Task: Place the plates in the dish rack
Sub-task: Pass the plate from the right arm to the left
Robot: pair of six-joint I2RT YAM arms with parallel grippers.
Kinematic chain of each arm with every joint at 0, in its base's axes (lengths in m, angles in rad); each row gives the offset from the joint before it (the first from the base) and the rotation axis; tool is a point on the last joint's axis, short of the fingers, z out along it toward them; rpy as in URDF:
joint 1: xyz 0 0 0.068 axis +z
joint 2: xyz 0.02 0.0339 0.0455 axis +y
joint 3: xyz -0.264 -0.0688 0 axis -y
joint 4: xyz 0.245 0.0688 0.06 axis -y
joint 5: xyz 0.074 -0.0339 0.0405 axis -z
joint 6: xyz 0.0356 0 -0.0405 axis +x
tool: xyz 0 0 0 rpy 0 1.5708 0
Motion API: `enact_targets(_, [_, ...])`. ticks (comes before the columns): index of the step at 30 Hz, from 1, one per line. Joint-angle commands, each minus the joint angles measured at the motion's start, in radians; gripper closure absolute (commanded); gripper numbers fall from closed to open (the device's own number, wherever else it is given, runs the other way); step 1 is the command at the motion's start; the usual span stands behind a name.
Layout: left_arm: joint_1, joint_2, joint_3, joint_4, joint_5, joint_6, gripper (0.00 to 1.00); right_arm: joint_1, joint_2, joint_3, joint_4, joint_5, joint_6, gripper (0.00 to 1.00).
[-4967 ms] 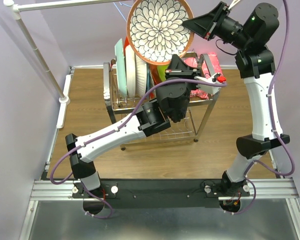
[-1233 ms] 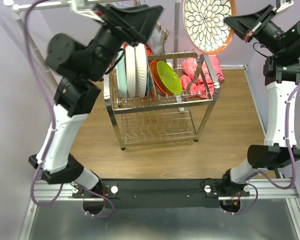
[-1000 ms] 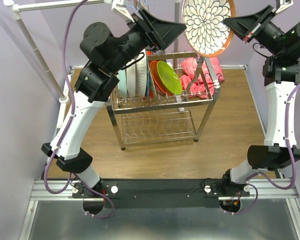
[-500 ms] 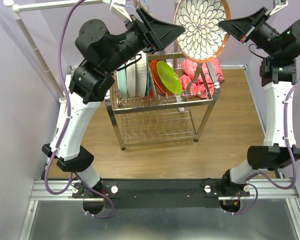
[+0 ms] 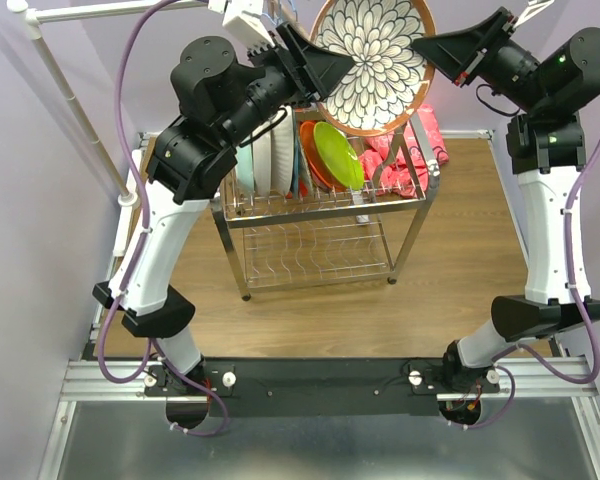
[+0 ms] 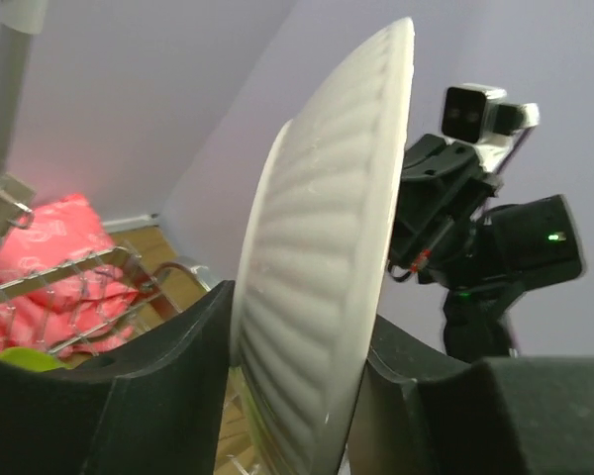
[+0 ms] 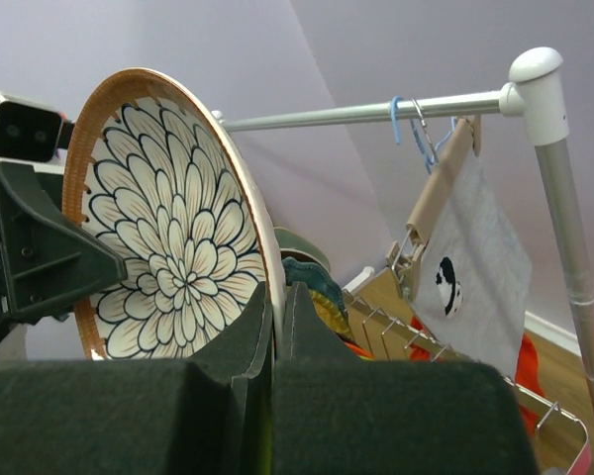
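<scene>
I saw flower plate [image 5: 372, 62] high above dish rack [image 5: 325, 208], patterned face toward overhead camera, apart from rack wires. Right gripper [image 5: 427, 48] pinched its right rim, jaws pressed tight on it. Left gripper [image 5: 342, 68] was at left rim, one finger each side of plate (pressing or only near, I could not tell). Other plates [image 5: 338, 155] stood upright in upper shelf slots. Red cloth [image 5: 395, 150] was near rack's right end.
</scene>
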Motion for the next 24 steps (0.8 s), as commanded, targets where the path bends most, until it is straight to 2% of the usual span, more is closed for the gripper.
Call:
enact_targets(1, [-0.023,-0.003,0.033,-0.079,-0.188,0.096,0.56,0.036,-0.028,0.083,-0.058,0.137,-0.103,0.99])
enact_targets(4, [-0.032,-0.021,0.020,-0.087,-0.245,0.132,0.65,0.057,-0.031,0.101,-0.095,0.186,-0.169,0.99])
enact_targets(5, [-0.035,-0.027,0.017,-0.087,-0.252,0.139,0.73,0.060,-0.033,0.105,-0.100,0.195,-0.181,0.99])
enact_targets(8, [-0.041,-0.027,0.016,-0.089,-0.272,0.167,0.83,0.071,-0.031,0.115,-0.109,0.224,-0.215,0.99])
enact_targets(9, [-0.041,-0.029,0.017,-0.088,-0.278,0.173,0.97,0.074,-0.033,0.120,-0.108,0.227,-0.230,0.99])
enact_targets(10, [-0.040,-0.030,0.017,-0.087,-0.282,0.178,1.00,0.074,-0.033,0.123,-0.108,0.227,-0.233,0.99])
enact_targets(14, [-0.040,-0.055,0.004,-0.030,-0.279,0.175,1.00,0.076,-0.031,0.129,-0.100,0.201,-0.245,0.99])
enact_targets(15, [-0.040,-0.061,-0.004,-0.017,-0.283,0.169,1.00,0.076,-0.031,0.129,-0.098,0.194,-0.247,0.96])
enact_targets(16, [-0.041,-0.067,-0.009,-0.006,-0.286,0.152,1.00,0.077,-0.033,0.126,-0.094,0.179,-0.258,0.87])
enact_targets(18, [-0.038,-0.084,-0.021,0.023,-0.291,0.132,1.00,0.077,-0.034,0.123,-0.089,0.166,-0.273,0.75])
enact_targets(19, [-0.035,-0.090,-0.024,0.031,-0.292,0.123,1.00,0.077,-0.042,0.120,-0.088,0.163,-0.294,0.65])
enact_targets(21, [-0.032,-0.102,-0.036,0.050,-0.289,0.095,1.00,0.076,-0.049,0.118,-0.088,0.158,-0.316,0.55])
enact_targets(22, [-0.032,-0.105,-0.039,0.054,-0.289,0.087,1.00,0.077,-0.052,0.117,-0.088,0.157,-0.334,0.47])
enact_targets(24, [-0.029,-0.110,-0.049,0.068,-0.279,0.071,1.00,0.077,-0.065,0.112,-0.088,0.157,-0.350,0.42])
